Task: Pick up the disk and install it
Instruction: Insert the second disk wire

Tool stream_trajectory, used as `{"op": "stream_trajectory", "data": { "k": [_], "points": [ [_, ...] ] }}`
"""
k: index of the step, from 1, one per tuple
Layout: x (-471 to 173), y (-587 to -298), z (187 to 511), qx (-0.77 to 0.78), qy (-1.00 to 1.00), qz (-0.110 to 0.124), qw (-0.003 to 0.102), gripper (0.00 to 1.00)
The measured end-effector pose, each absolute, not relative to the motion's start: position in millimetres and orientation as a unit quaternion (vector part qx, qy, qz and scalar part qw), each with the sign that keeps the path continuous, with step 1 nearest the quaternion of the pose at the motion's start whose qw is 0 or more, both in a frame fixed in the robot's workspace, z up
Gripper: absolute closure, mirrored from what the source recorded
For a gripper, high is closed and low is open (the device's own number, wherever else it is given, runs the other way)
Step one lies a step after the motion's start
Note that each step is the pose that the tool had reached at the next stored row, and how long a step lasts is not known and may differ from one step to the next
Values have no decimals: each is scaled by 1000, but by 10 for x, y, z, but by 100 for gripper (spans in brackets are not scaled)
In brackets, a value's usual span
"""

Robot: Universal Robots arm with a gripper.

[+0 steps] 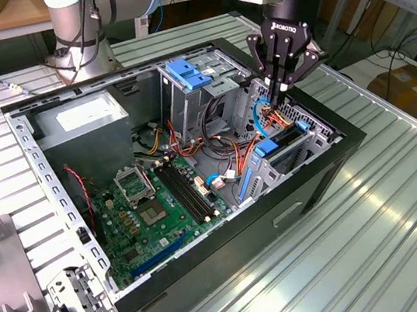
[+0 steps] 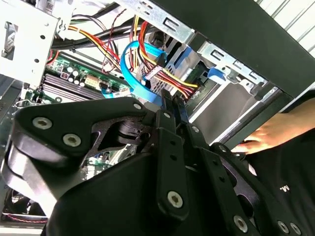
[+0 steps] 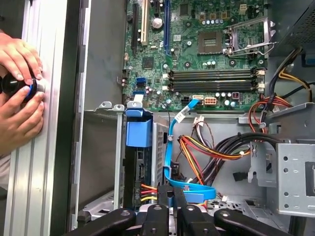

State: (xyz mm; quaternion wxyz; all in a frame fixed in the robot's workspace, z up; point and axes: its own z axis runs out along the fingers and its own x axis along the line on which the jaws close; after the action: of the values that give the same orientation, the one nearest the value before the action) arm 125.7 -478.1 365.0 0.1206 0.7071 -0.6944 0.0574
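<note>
The disk (image 1: 283, 143) stands on edge in the drive bay at the exterior view's right end of the open computer case (image 1: 329, 173), its dark body framed by blue rails. In the first wrist view the disk (image 3: 141, 172) sits below a blue tab, with red and yellow wires plugged in at its end. My gripper (image 1: 281, 86) hangs just above that bay, among the blue flat cable (image 3: 173, 147) and the coloured wires. Its fingers (image 2: 167, 110) are drawn together, and I see nothing clearly held between them.
The case holds a green motherboard (image 1: 160, 202), a grey power supply (image 1: 81, 120) and a drive cage with a blue latch (image 1: 188, 73). A person's hands (image 3: 19, 93) hold a round black object beside the case. A metal bracket (image 1: 78, 309) lies on the table.
</note>
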Motion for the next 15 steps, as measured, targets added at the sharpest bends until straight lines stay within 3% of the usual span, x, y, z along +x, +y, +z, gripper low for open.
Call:
{"op": "stream_trajectory", "data": {
  "k": [15],
  "points": [
    [1100, -4784, 3636, 712, -690, 59, 120, 84]
  ]
}}
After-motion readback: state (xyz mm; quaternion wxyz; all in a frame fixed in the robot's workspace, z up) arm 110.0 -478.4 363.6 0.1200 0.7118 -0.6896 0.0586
